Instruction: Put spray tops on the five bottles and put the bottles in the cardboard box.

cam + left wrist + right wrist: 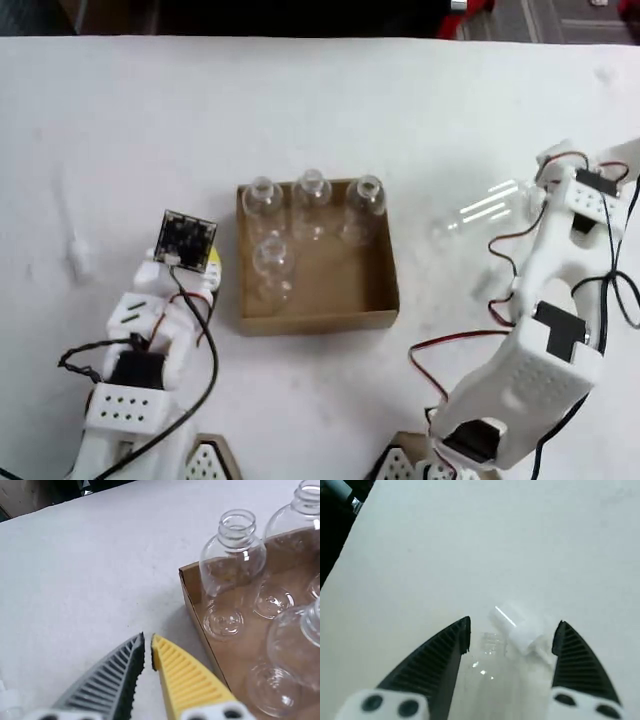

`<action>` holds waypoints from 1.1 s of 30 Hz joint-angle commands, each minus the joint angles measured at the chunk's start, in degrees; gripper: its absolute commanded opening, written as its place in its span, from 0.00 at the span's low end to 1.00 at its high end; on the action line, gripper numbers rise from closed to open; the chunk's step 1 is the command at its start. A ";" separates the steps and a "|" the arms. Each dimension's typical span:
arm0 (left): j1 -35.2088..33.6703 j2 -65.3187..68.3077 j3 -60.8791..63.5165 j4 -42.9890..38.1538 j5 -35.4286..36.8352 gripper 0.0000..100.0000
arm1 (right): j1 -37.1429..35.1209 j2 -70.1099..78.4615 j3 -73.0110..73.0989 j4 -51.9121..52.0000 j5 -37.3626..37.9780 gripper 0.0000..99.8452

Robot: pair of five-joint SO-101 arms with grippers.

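The cardboard box sits mid-table and holds several clear bottles with bare necks, one of them in the corner nearest my left gripper. My left gripper, with one grey and one yellow finger, rests shut and empty on the table beside that box corner. A fifth clear bottle is to the right of the box, tilted with its neck away from the box. My right gripper is open over its body. A white spray top lies just past the bottle's neck.
A small white piece lies on the table far left of the box, and another lies beside the right arm. The right arm's body and its wires take up the near right. White tabletop stretches behind the box.
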 commanded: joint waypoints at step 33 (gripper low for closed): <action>0.75 0.31 -0.35 -1.58 -0.53 0.03 | -3.74 33.45 -53.01 26.24 0.18 0.13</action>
